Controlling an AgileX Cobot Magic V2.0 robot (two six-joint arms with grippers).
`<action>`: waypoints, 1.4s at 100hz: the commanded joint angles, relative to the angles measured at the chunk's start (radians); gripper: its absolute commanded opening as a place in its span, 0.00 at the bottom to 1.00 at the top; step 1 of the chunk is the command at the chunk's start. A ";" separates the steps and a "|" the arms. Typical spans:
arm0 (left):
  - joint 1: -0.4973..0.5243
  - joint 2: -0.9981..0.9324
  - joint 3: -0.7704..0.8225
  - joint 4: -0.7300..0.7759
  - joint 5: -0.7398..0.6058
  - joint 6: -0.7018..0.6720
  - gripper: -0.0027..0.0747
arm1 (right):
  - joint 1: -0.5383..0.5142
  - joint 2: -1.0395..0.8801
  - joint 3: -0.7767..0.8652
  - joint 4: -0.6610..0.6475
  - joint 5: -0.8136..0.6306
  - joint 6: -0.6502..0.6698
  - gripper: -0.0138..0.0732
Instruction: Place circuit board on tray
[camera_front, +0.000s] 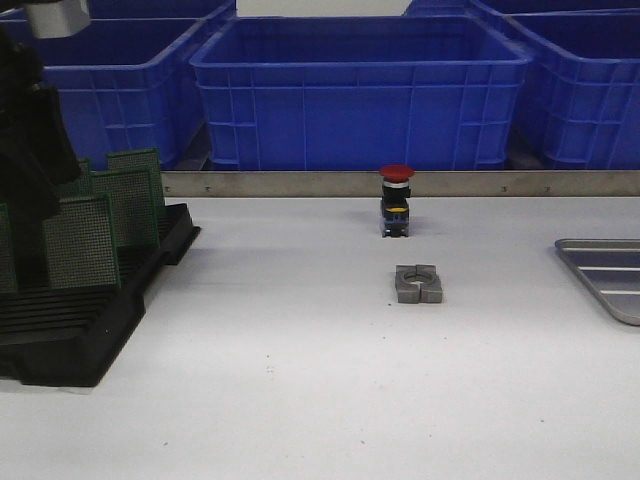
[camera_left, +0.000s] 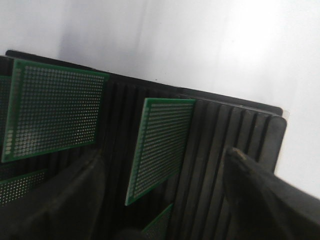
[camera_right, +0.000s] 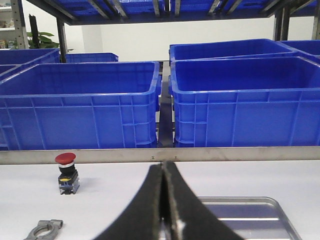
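Boards upright in the rack (camera_front: 90, 300)

Left gripper (camera_left: 165, 200) spread wide over a circuit board (camera_left: 160, 150) standing on edge; right gripper (camera_right: 164, 210) pinched closed, level above tray (camera_right: 260, 215).

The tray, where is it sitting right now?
In the front view the tray lies at the table's right edge, partly cut off, right of the grey metal clamp. In the right wrist view it lies just beyond the right gripper.

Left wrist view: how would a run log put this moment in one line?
left gripper open over rack | circuit board between fingers, ungrasped | right gripper shut, idle | tray empty
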 joint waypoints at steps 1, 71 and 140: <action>0.002 -0.023 -0.035 -0.044 -0.028 0.021 0.63 | -0.002 -0.022 -0.013 -0.009 -0.075 -0.004 0.08; 0.002 0.054 -0.046 -0.044 -0.027 0.024 0.23 | -0.002 -0.022 -0.013 -0.009 -0.075 -0.004 0.08; 0.002 -0.019 -0.276 -0.245 0.224 -0.006 0.01 | -0.002 -0.022 -0.013 -0.009 -0.075 -0.004 0.08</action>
